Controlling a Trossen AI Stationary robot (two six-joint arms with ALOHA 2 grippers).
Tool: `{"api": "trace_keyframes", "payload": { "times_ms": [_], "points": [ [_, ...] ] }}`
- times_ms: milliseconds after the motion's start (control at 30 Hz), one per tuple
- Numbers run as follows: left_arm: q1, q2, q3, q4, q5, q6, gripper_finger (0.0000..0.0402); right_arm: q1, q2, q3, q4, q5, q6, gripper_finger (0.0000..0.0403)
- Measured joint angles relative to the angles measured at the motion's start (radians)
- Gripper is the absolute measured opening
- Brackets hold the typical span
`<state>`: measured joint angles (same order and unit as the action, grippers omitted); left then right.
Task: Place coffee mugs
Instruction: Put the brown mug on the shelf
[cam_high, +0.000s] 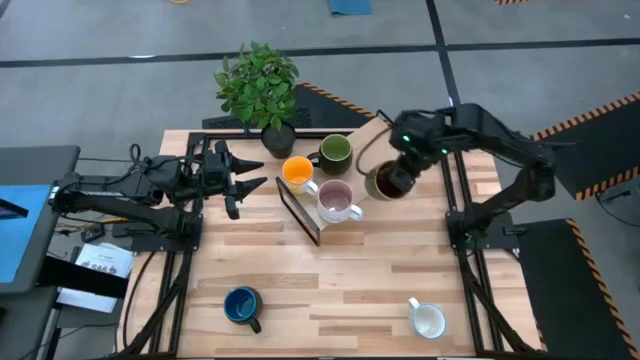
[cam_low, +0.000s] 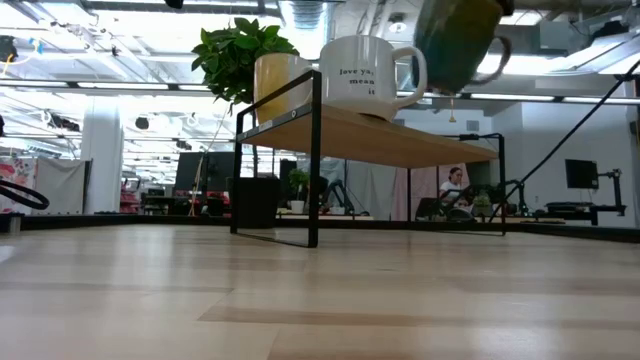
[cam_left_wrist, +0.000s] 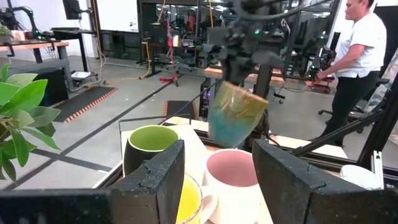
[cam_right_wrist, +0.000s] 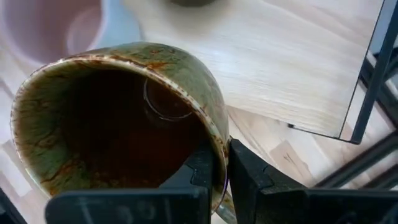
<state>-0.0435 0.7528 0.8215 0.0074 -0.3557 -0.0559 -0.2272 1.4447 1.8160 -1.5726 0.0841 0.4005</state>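
Six mugs: three on the shelf (cam_high: 345, 215), two apparently loose, one pinched by right claw (cam_right_wrist: 221, 177).

1. My workspace is evenly bright, lit by ceiling strips that glare white behind my raised right gripper (cam_low: 455, 45) in the low view.
2. The brown-olive mug (cam_right_wrist: 124, 118) my right fingers pinch is sharp at the rim, and its inside is in deep shadow.
3. Beyond my left gripper (cam_left_wrist: 217, 180), that mug looks motion-blurred.

Bare shelf (cam_high: 425, 195) room right of pink mug (cam_high: 336, 200) (plant (cam_high: 258, 82) behind).
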Motion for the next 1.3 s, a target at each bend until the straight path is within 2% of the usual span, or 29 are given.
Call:
{"api": "trace_keyframes", "payload": {
  "times_ms": [333, 667, 1033, 1300],
  "points": [
    [0.0, 0.0, 0.0, 0.001, 0.0, -0.013, 0.0173, -0.082, 0.128, 0.0, 0.057, -0.044, -0.009, 0.005],
    [0.0, 0.0, 0.0, 0.001, -0.001, -0.015, 0.0173, -0.131, 0.161, 0.002, 0.074, -0.062, -0.005, 0.0052],
    [0.0, 0.0, 0.0, -0.002, -0.023, -0.016, 0.0173, -0.141, 0.223, 0.003, 0.082, -0.089, 0.022, 0.0101],
    [0.0, 0.0, 0.0, -0.002, -0.031, -0.016, 0.0173, -0.154, 0.24, 0.001, 0.114, -0.088, -0.05, 0.0108]
  ]
}}
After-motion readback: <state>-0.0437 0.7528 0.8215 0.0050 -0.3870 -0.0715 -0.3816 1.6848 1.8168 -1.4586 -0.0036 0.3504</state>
